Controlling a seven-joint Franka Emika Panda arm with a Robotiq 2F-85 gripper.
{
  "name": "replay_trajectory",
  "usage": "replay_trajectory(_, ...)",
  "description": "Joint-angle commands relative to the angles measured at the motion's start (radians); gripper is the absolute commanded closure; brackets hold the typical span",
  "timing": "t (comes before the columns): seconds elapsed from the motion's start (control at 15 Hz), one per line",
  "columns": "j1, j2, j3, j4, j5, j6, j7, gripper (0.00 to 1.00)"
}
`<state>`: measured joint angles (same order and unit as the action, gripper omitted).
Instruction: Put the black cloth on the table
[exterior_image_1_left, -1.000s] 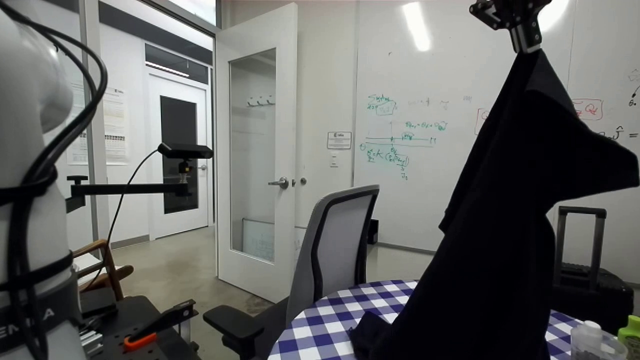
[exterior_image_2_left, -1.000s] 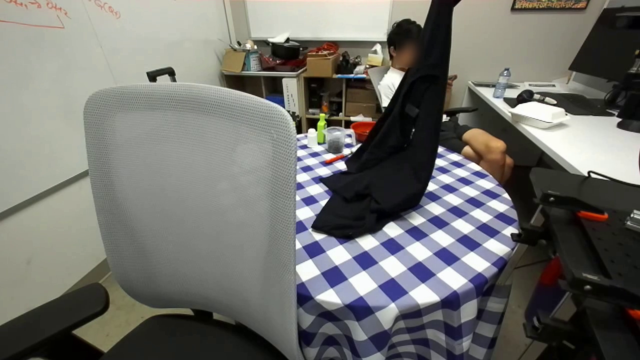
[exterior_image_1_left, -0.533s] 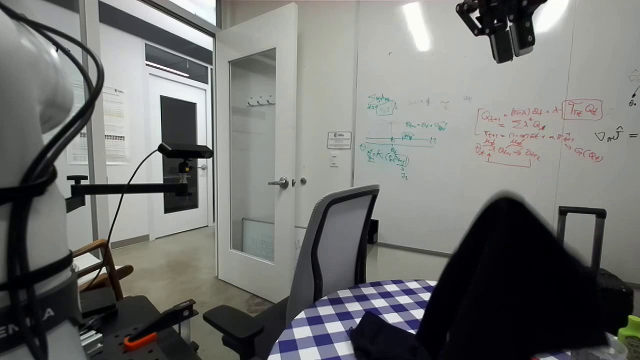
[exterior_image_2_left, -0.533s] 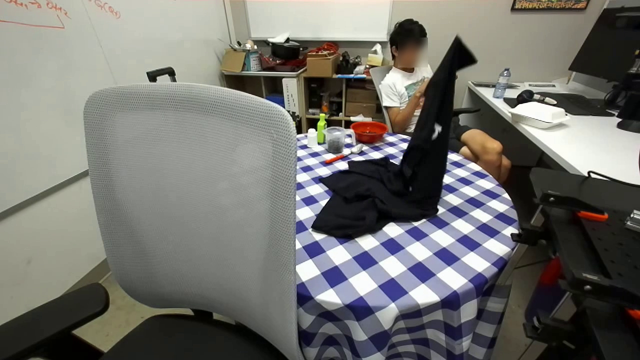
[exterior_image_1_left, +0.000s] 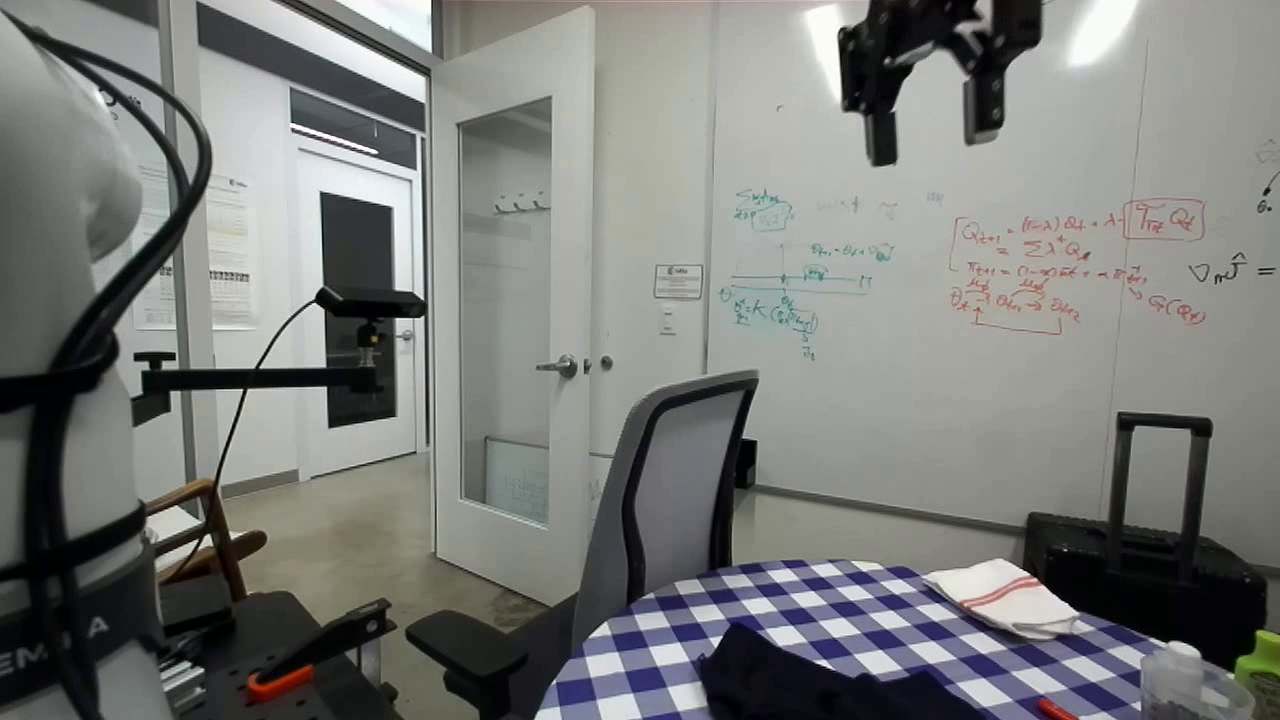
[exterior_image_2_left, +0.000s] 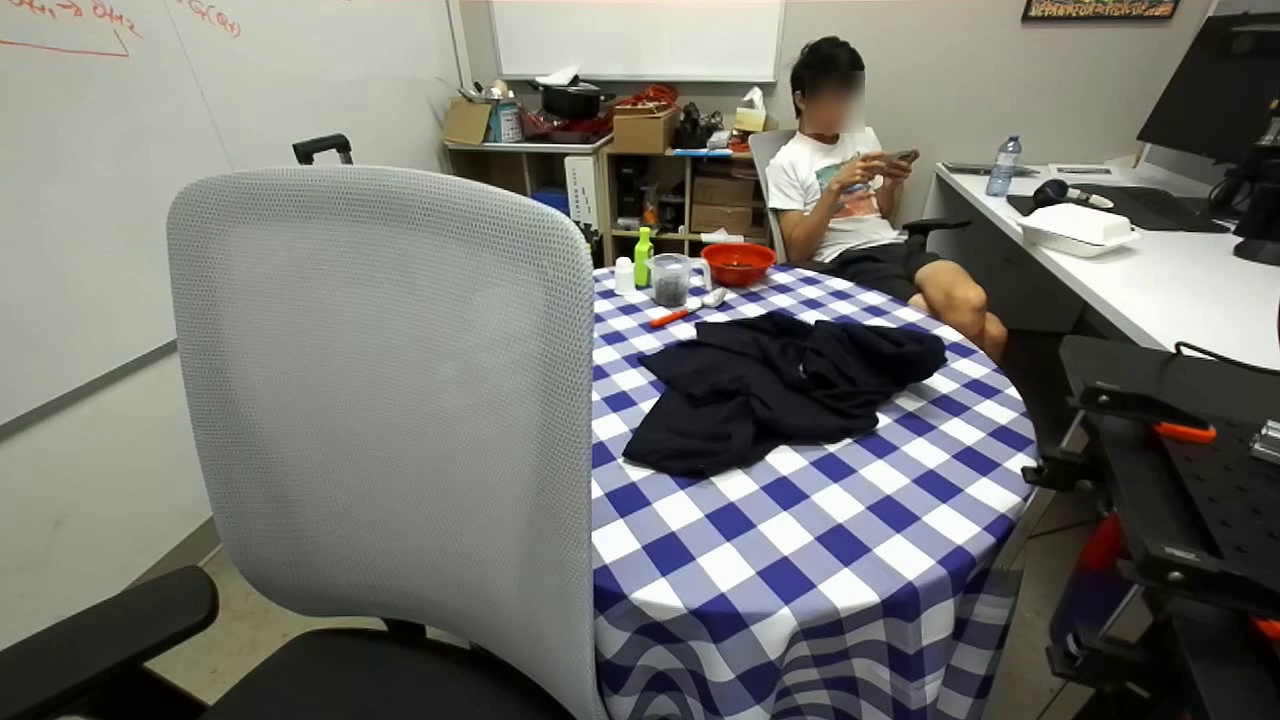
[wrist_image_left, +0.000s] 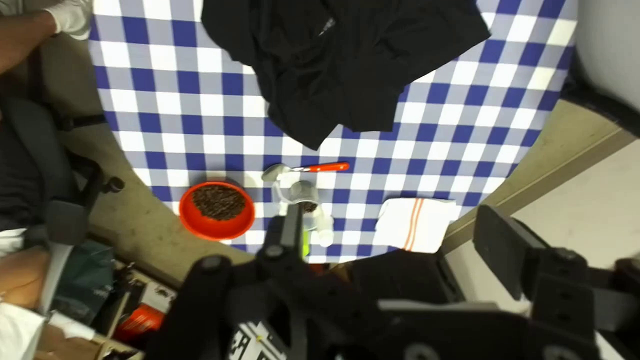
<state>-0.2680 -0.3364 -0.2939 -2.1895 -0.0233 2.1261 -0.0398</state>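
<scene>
- Black two-fingered tool (exterior_image_1_left: 932, 140): high above the round counter (exterior_image_2_left: 820, 560) draped in blue-and-white check, its fingers spread wide apart and unclenched.
- Limp black fabric garment (exterior_image_2_left: 780, 390): lying in loose folds on the counter, below the tool and well apart from it; in the wrist view it lies past the fingertips, a small pale mark showing on it.
- Red-handled metal spoon (wrist_image_left: 312, 169): below the tool, on the counter; in the wrist view, between the garment and the tip of the finger at left.
- Clear plastic measuring cup (wrist_image_left: 302, 191): just beside the spoon, partly covered in the wrist view by that same finger of the tool.
- Round red bowl (wrist_image_left: 215, 230), holding dark brown bits (wrist_image_left: 219, 202): in the wrist view, left of that finger, near the counter's edge.
- Folded white towel (wrist_image_left: 415, 227) with red-orange stripes: in the wrist view, seen between the tool's fingers, nearer the right one.
- Grey mesh-backed office chair (exterior_image_1_left: 690, 490): below the tool and to its left in an exterior view.
- Black suitcase (exterior_image_1_left: 1140, 580) with a tall handle: below the tool and to its right in an exterior view.
</scene>
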Motion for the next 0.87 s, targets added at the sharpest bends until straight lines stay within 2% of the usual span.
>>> replay_trajectory(0.0, 0.075, 0.002, 0.023, -0.096, 0.089, -0.003, -0.094, 0.0)
replay_trajectory(0.33, 0.174, 0.057, 0.068, -0.196, 0.169, -0.021, -0.227, 0.0)
replay_trajectory(0.6, 0.19, 0.107, 0.116, -0.228, 0.093, -0.062, -0.269, 0.0)
replay_trajectory(0.8, 0.182, 0.113, 0.123, -0.233, 0.109, -0.039, -0.246, 0.0)
